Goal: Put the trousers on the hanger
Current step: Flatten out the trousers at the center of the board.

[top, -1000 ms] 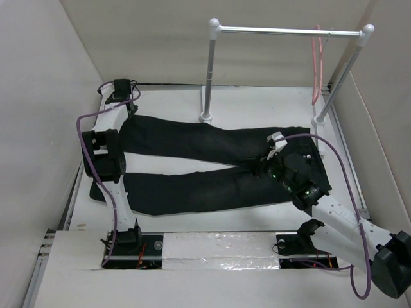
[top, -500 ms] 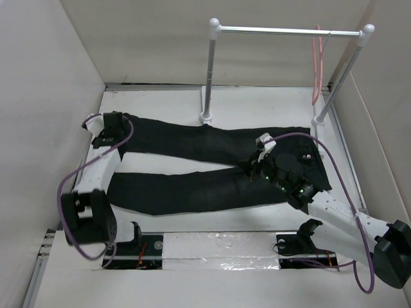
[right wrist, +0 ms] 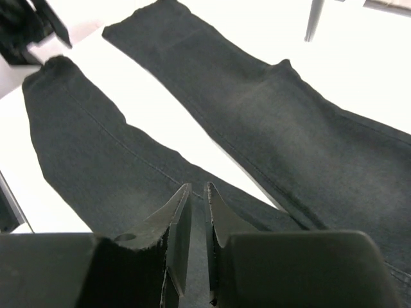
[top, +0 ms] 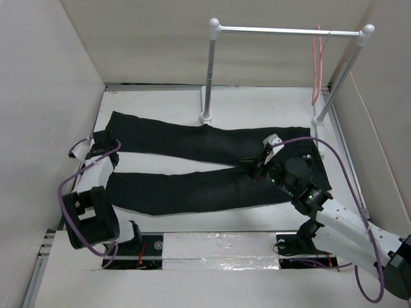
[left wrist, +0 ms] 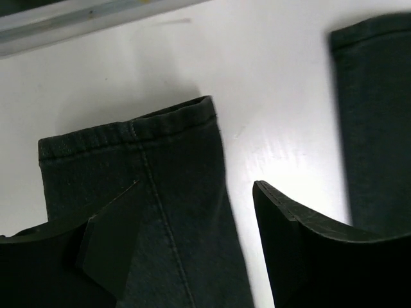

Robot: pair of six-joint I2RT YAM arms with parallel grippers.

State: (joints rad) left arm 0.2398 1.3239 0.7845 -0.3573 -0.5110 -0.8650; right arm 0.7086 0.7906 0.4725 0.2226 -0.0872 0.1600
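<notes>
The black trousers [top: 192,163] lie flat on the white table, legs pointing left and waistband at the right. The pink hanger [top: 316,64] hangs at the right end of the rail, away from both grippers. My left gripper [top: 101,149] is open, low over the legs' left ends. In the left wrist view [left wrist: 192,212] it straddles the edge of one leg [left wrist: 160,167] near its hem, one finger over fabric and one over bare table. My right gripper [top: 259,170] is over the crotch area. In the right wrist view [right wrist: 198,192] its jaws stand almost together, above the trousers [right wrist: 128,167], holding nothing.
The white-and-silver rail [top: 289,30] stands on two posts [top: 207,77] at the back, its feet just behind the trousers. Beige walls enclose the table on the left, back and right. A grey table-edge strip [left wrist: 77,19] runs just beyond the hem.
My left arm has swung back from the far left corner towards me and now sits lower at the leg hems. My right gripper shifted slightly left, then back. The trousers have not moved.
</notes>
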